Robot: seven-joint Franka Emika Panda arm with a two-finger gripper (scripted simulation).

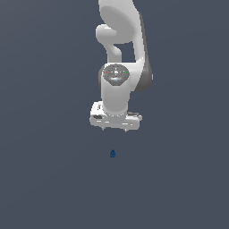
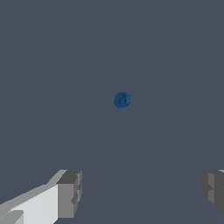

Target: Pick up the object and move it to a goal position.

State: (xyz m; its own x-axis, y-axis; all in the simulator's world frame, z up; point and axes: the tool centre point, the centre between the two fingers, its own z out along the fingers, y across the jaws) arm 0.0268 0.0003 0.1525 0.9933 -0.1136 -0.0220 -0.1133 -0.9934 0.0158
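The object [image 1: 112, 153] is a tiny dark-blue lumpy ball lying on the flat grey surface, far smaller than the white hand above it. In the wrist view the object [image 2: 122, 100] shows as a round blue spot well apart from both fingertips. My gripper [image 1: 115, 129] hangs over it, pointing down, with its short fingers spread wide and nothing between them. The wrist view shows the gripper [image 2: 142, 192] as two grey pads far apart, one pad [image 2: 70, 192] on a white finger, the other at the frame's edge.
The white arm [image 1: 120, 44] rises behind the hand toward the top of the exterior view. All around lies one plain grey surface [image 1: 44, 179].
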